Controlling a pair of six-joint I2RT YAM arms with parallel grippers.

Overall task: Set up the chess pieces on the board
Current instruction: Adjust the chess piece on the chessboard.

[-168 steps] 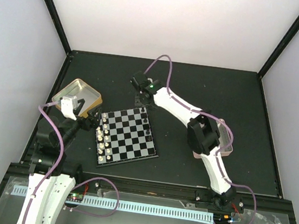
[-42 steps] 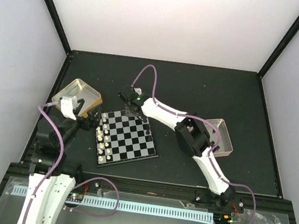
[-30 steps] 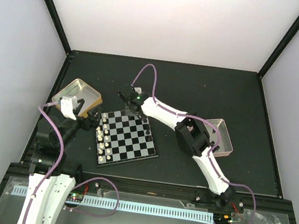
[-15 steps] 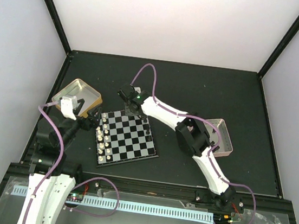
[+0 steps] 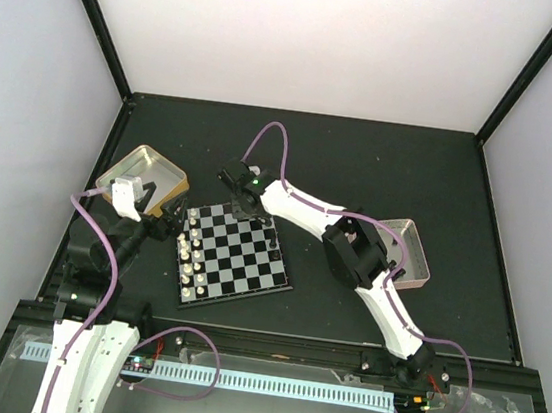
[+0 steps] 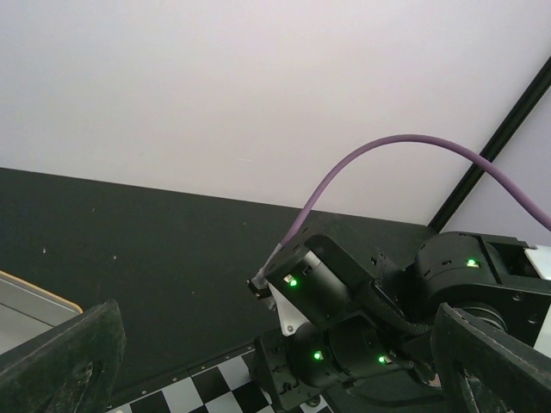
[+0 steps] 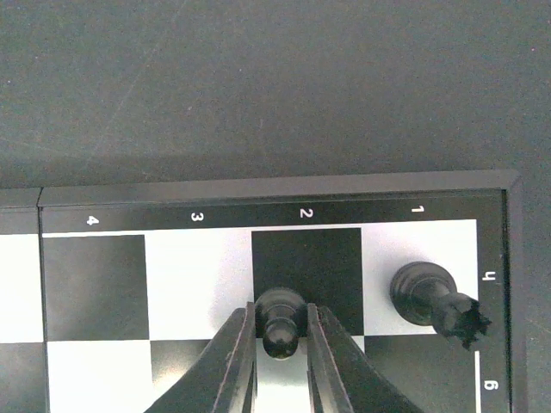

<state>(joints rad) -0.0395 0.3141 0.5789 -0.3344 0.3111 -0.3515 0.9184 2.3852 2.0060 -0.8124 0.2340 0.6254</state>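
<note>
Right gripper (image 7: 280, 313): almost closed, the two fingers (image 7: 237, 361) press on both sides of a black pawn (image 7: 280, 323), so it has the pawn in its grasp.
Black pawn: glossy, with a round head and a small collar, smaller than one square. It is over the lower edge of the black square under the number 2. If its base touches the board, I cannot tell.
Black rook (image 7: 430, 301): glossy, with a notched top; it stands on the pale corner square under the number 1, just beside the pawn's square and apart from the fingers.
Board (image 7: 95, 284): flat, with black and pale checks, white numbers 1 to 4 on a thin black rim. In the top view it lies a little turned on the table (image 5: 361, 167), in front of the left arm, and the right arm reaches across to its far edge.
White pieces (image 5: 187, 256): cream figures, in rows along the left side of the board; they are too small to name each one.
Left gripper (image 5: 165, 223): wide open with nothing between its fingers (image 6: 60, 361); it is held at the left far corner of the board.
Gold tin (image 5: 139, 175): on the table behind the left gripper, to the left of the board.
Pink-rimmed tin (image 5: 413, 254): well apart from the board, on the right side, partly hidden by the right arm.
</note>
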